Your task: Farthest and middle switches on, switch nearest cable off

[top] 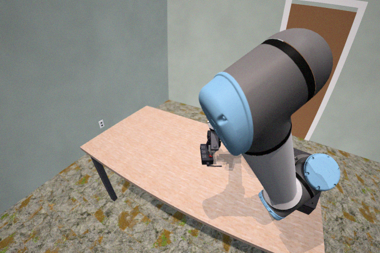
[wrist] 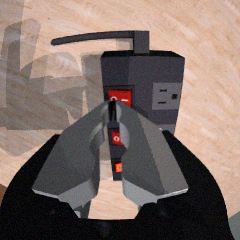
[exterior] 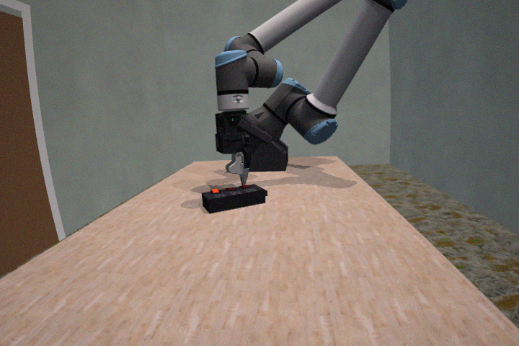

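Note:
The black power strip (exterior: 233,197) lies right way up on the wooden table; it also shows in the top view (top: 206,155) and in the wrist view (wrist: 142,85). Its cable (wrist: 95,37) leaves the far end in the wrist view. My gripper (exterior: 243,183) is shut and empty and points straight down. Its tips (wrist: 112,102) are at the red switch nearest the cable (wrist: 120,97); I cannot tell if they touch it. The middle switch (wrist: 116,137) and the farthest switch (wrist: 118,167) show through the gap between the fingers. The farthest switch (exterior: 215,190) looks brighter orange than the other two.
An outlet socket (wrist: 166,96) sits beside the near-cable switch. The arm's base (top: 307,191) stands on the table's end. A door (top: 319,59) and grey walls surround the table.

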